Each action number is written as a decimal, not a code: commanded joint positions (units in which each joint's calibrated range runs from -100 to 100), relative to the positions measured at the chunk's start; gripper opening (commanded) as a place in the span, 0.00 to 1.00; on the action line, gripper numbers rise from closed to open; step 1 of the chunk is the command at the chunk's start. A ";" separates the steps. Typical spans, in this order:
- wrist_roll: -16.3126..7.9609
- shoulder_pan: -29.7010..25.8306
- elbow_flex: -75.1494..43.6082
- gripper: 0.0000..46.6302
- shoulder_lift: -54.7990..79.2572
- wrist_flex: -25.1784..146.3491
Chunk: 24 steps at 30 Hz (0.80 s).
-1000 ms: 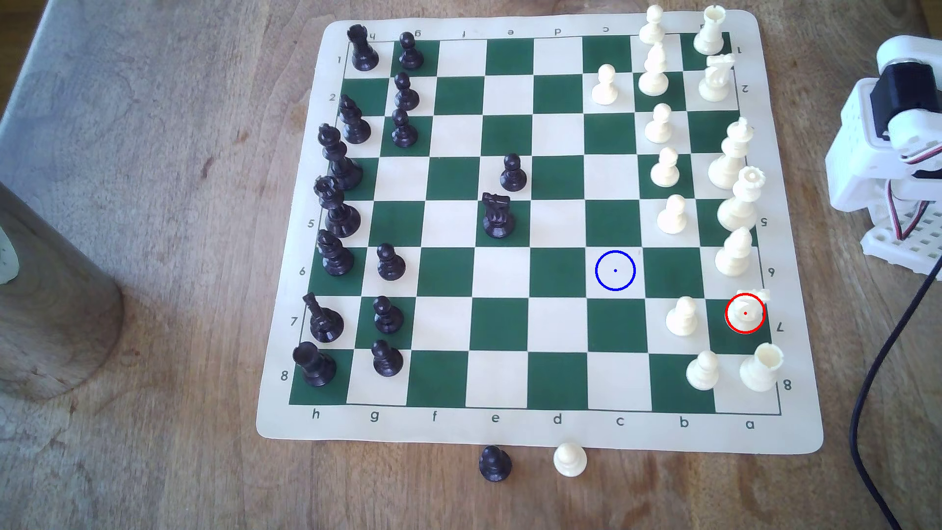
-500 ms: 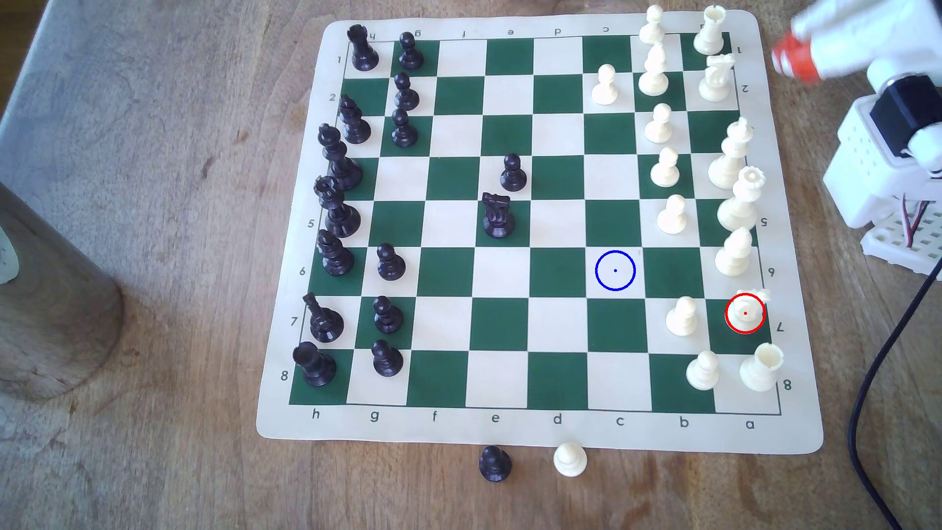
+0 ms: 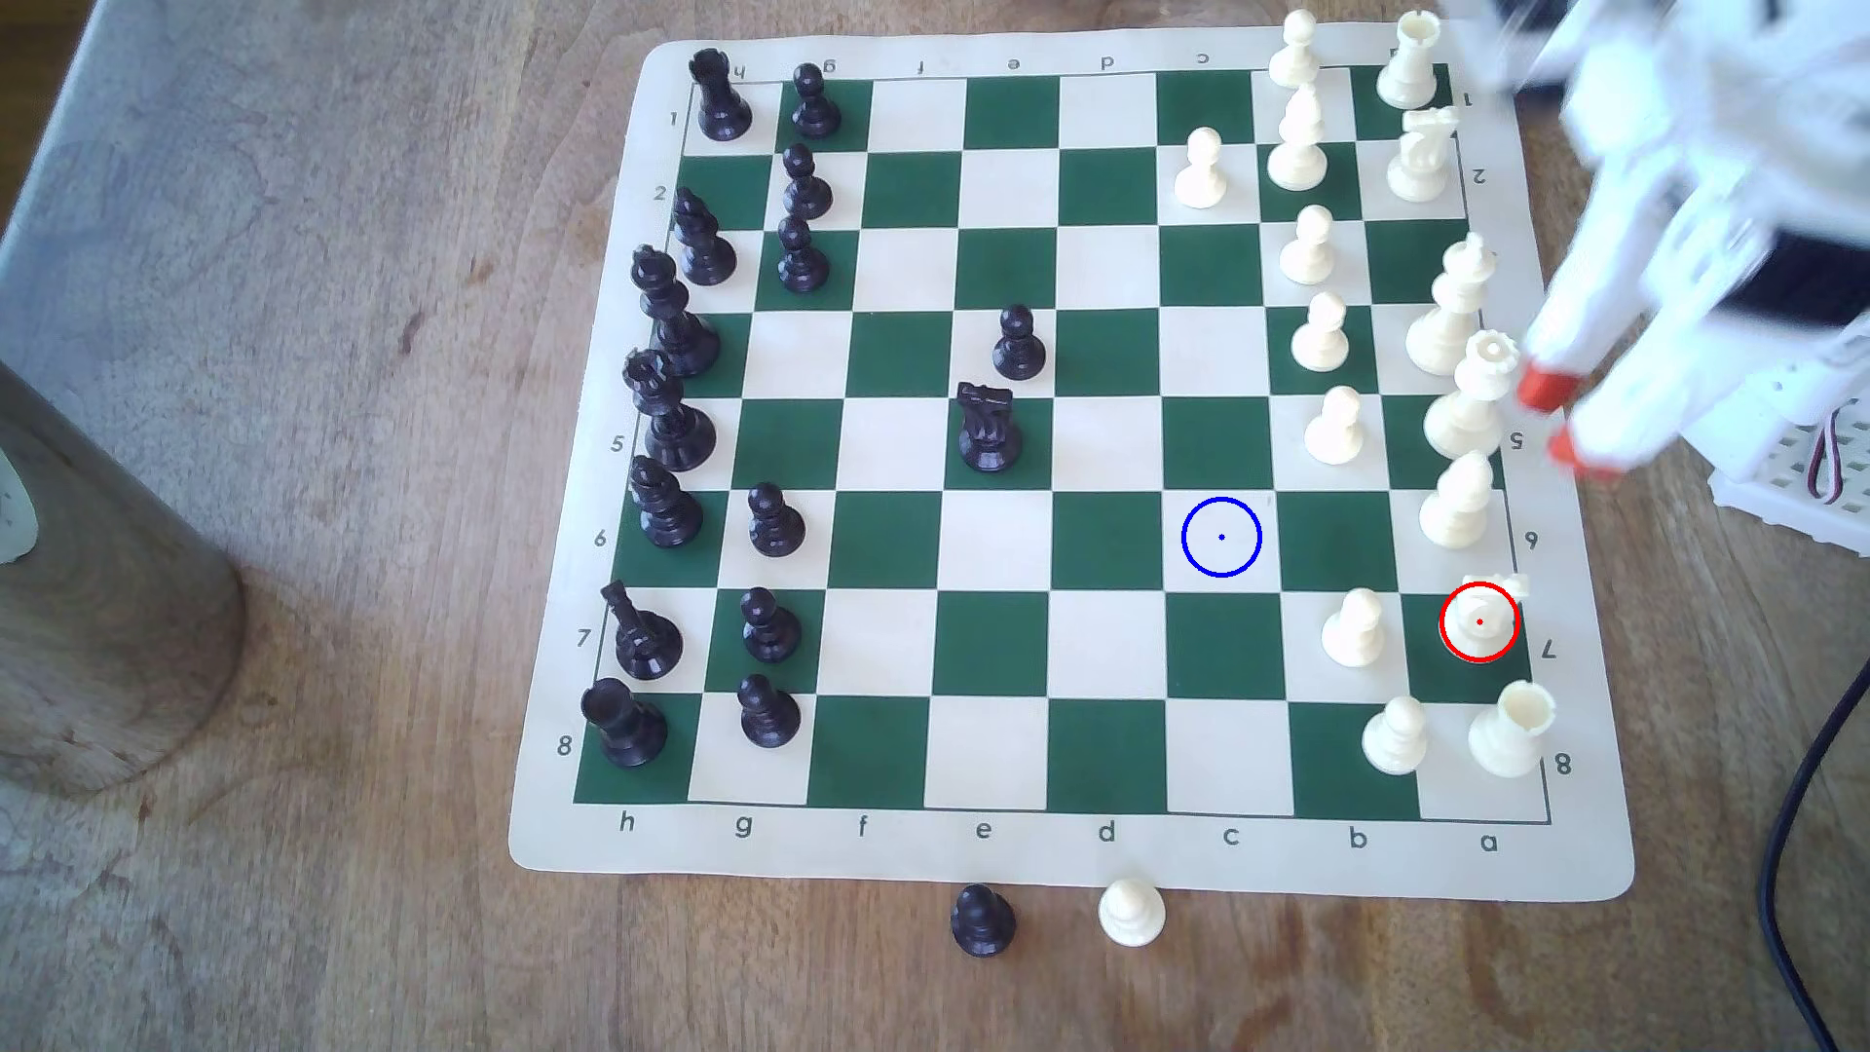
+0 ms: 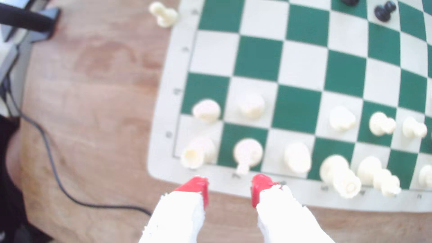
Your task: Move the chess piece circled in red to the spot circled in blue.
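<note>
The chess piece (image 3: 1479,619), a cream knight inside a red ring, stands on a green square near the board's right edge in the exterior view. The spot (image 3: 1221,537), a cream square with a blue ring, lies two files to the knight's left and one row up, with nothing on it. My gripper (image 3: 1561,423) hovers, blurred, over the mat's right margin beside the cream queen (image 3: 1482,395), farther up the view than the knight. Its red-tipped fingers are apart and hold nothing. In the wrist view the knight (image 4: 247,151) sits just beyond the open gripper (image 4: 230,187).
Close around the knight stand a cream bishop (image 3: 1457,501), a rook (image 3: 1513,728) and a pawn (image 3: 1356,627). A black and a cream pawn (image 3: 1131,910) sit off the mat at the front. A black cable (image 3: 1811,809) runs at the right edge.
The arm has swung out from the exterior view's upper right and down along the board's right edge, bringing the open gripper nearer the knight. No piece has moved.
</note>
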 commanded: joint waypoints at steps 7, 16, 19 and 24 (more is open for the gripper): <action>1.17 -0.11 12.03 0.38 -2.53 -3.69; 0.05 4.59 16.57 0.40 -3.46 -5.16; -1.03 4.98 19.19 0.41 -2.53 -7.78; -2.25 4.35 19.28 0.41 2.22 -10.81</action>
